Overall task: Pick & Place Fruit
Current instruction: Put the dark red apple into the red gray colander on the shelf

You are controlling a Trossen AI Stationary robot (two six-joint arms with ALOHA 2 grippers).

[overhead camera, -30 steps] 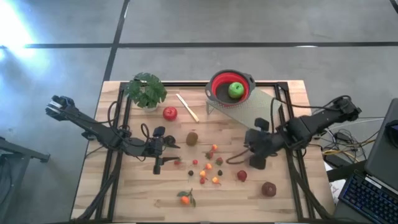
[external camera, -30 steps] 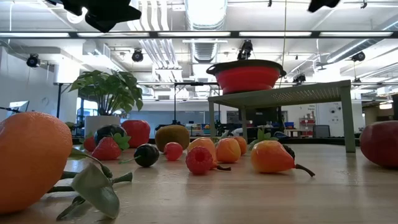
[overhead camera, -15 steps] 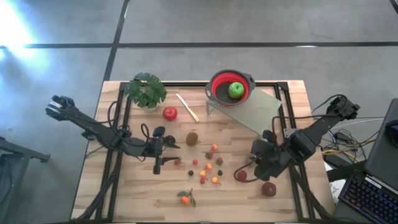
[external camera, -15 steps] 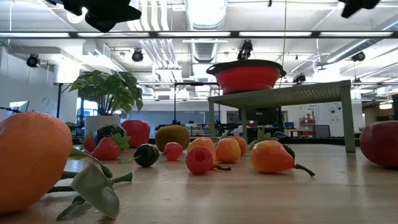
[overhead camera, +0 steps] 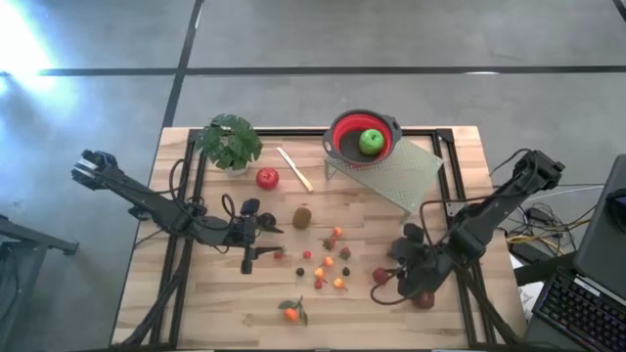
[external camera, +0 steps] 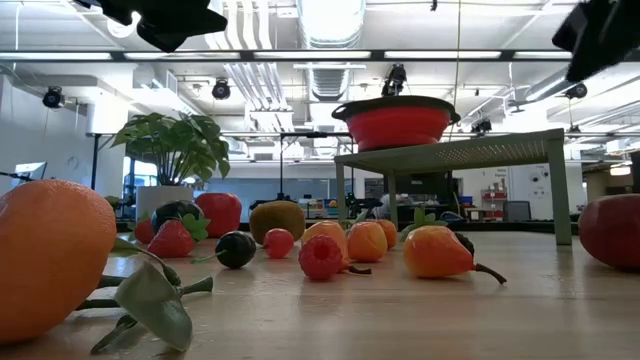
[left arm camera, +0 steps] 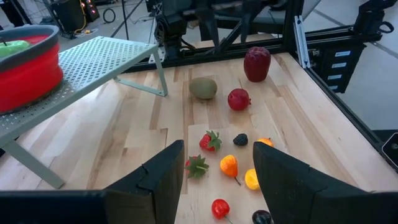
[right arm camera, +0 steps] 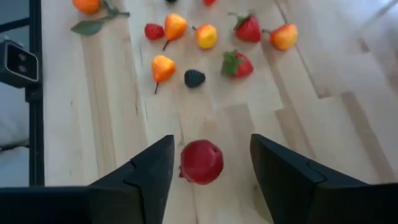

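Note:
My right gripper (right arm camera: 211,163) hovers open over a round red fruit (right arm camera: 201,162), one finger on either side and clear of it; the fruit (overhead camera: 380,277) rests on the wooden table near the front right. Beside it a dark red apple (overhead camera: 424,299) is partly hidden by that gripper (overhead camera: 405,279). My left gripper (left arm camera: 217,174) stays open and empty above the table's middle left (overhead camera: 250,244). Small berries and strawberries (overhead camera: 331,260) lie scattered mid-table. A kiwi (overhead camera: 302,216), a red apple (overhead camera: 267,178) and a leafy tangerine (overhead camera: 291,312) lie apart. A green apple (overhead camera: 371,141) sits in the red bowl (overhead camera: 344,131).
The red bowl stands on a grey perforated stand (overhead camera: 396,174) at the far right. A potted plant (overhead camera: 229,143) and a pale knife (overhead camera: 294,169) lie at the far left. A second kiwi (left arm camera: 203,88) shows in the left wrist view. Bare wood lies along the near left.
My right gripper has come down and gone toward the table's near edge, tipping more steeply, until it hangs over the round red fruit. None of the fruit has moved.

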